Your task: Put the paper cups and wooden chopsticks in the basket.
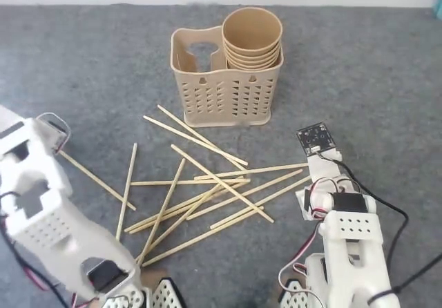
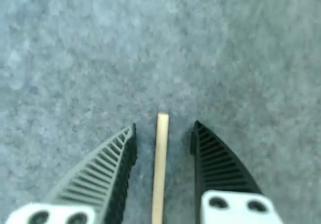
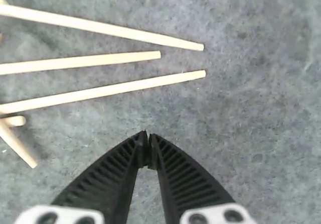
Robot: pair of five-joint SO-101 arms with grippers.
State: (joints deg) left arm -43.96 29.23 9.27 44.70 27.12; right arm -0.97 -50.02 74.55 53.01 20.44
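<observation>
A beige slotted basket (image 1: 231, 97) stands at the back of the grey carpet, with a stack of brown paper cups (image 1: 252, 35) in its right compartment. Several wooden chopsticks (image 1: 207, 187) lie scattered in front of it. My left gripper (image 2: 164, 127) is open low over the carpet, its fingers on either side of one chopstick's end (image 2: 160, 169) without touching it. This seems to be the lone stick at the left (image 1: 97, 179). My right gripper (image 3: 148, 135) is shut on nothing, just short of three chopstick tips (image 3: 115, 88) on the pile's right side.
The left arm (image 1: 41, 211) fills the front left corner, and the right arm (image 1: 345, 235) the front right with its cables. The basket's left compartment (image 1: 197, 59) holds nothing that I can see. Bare carpet lies behind and to the right of the basket.
</observation>
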